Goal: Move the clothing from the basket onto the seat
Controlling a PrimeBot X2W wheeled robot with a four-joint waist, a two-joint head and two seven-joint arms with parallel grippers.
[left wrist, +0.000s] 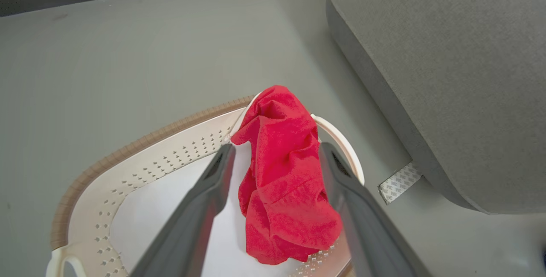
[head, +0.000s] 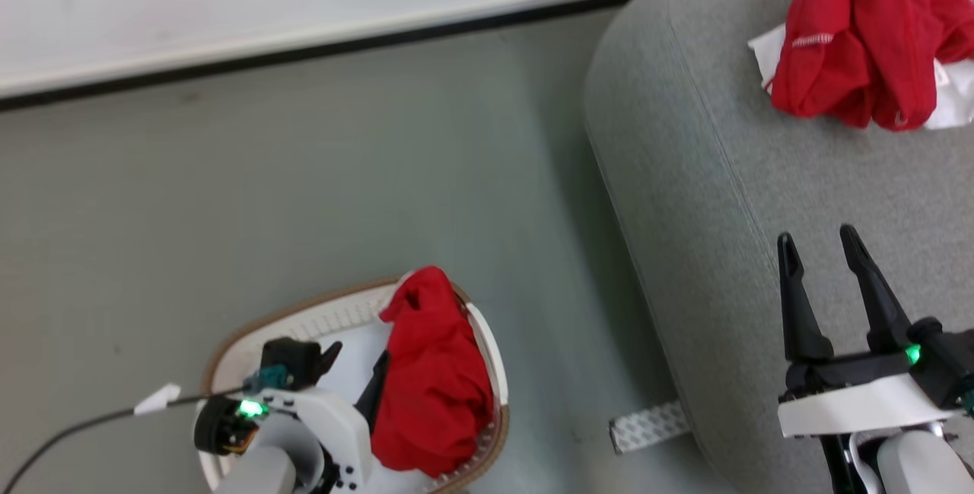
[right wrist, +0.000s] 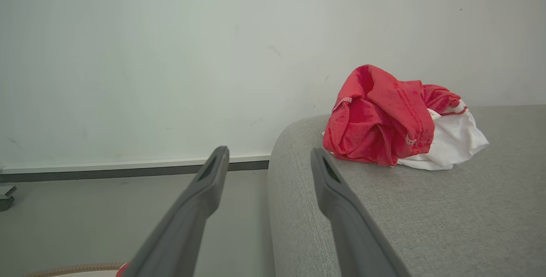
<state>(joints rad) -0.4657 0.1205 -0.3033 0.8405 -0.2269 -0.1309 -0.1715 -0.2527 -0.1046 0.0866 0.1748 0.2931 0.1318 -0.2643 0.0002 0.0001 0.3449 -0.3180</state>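
Left wrist view: your left gripper (left wrist: 277, 147) stood with its fingers spread wide, one on each side of the red garment (left wrist: 286, 174), with nothing pinched yet.
Where the garment lay: in the basket (left wrist: 140, 144), bunched against the wall nearer the seat (left wrist: 448, 76), with its upper end draped over the rim.
Long axis: it ran from that rim end down into the basket as a narrow crumpled ridge, roughly in line with your fingers.
Grasp: you would have done best to descend along the ridge and close across its narrow width at the thick middle, taking cloth only and not the basket wall.
Lift: you needed to raise it straight until the low end cleared the rim, and only then swing toward the seat.
Other arm: your right gripper (head: 816, 237) was parted and empty, over the seat's edge.
Already on the seat: a red and white heap (head: 860, 45) lay well apart from the basket.
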